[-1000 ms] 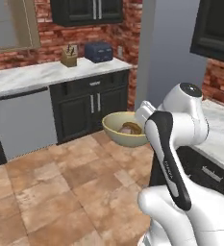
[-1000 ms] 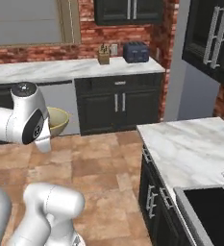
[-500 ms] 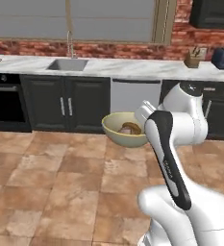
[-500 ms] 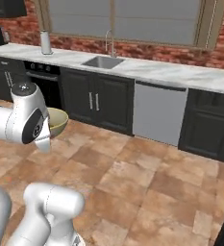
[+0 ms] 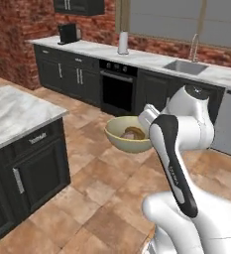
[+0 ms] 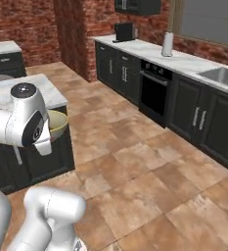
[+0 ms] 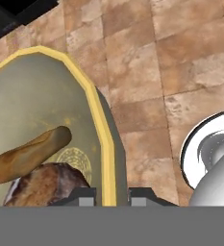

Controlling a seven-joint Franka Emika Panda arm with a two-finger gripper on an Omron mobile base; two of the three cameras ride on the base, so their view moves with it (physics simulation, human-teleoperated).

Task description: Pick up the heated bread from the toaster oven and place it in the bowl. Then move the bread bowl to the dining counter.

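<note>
Fingers (image 7: 86,197) closed on the near rim of the bowl (image 7: 46,110), one tip inside the yellow lip, one outside; gripper (image 7: 108,198) pinches the wall between them. Bowl hangs in the air above the brown tiled floor (image 7: 180,57), carried by the arm (image 5: 174,149), clear of any table.

Inside the bowl: the heated bread (image 7: 31,153), golden-orange and flattish, lies tilted on its edge, leaning on a darker brown lumpy piece (image 7: 48,185) that sits nearer the gripped rim. The two touch. A pale round emblem shows on the bowl floor just beside them.

Left base view: bowl (image 5: 118,136) held level in front of the arm, bread (image 5: 132,133) visible as a brown lump toward the arm side. Marble-topped island (image 5: 13,114) over dark cabinets stands to the left of the bowl, near but apart from it.

Right base view: bowl's rim (image 6: 59,125) peeks out from behind the arm's upper joint, with the marble island (image 6: 47,88) directly behind it.

Beyond the bowl, against the brick wall: a long marble table (image 5: 137,57) over dark cabinets, with a built-in black oven (image 5: 117,92), a white paper-towel roll (image 5: 123,43), a sink with tap (image 5: 186,64), and a dark small appliance (image 5: 67,33) at the far end; I cannot tell what it is.
</note>
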